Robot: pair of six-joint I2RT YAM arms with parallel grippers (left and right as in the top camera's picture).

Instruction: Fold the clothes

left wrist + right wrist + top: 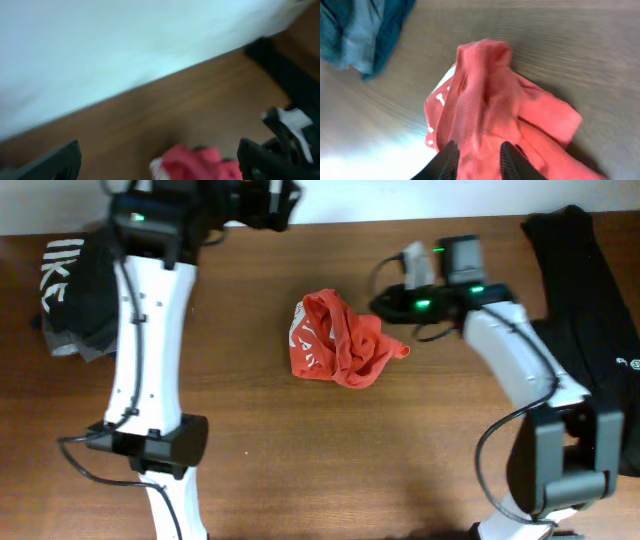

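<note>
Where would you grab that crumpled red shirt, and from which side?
The loose flap poking out at the T-shirt's right edge, coming down from above on that side. It lies thin and flat, clear of the bunched middle, so a pinch there likely takes few layers rather than the whole lump.

left claw [160, 162] spread wide; right claw [481, 161] narrowly parted
</note>
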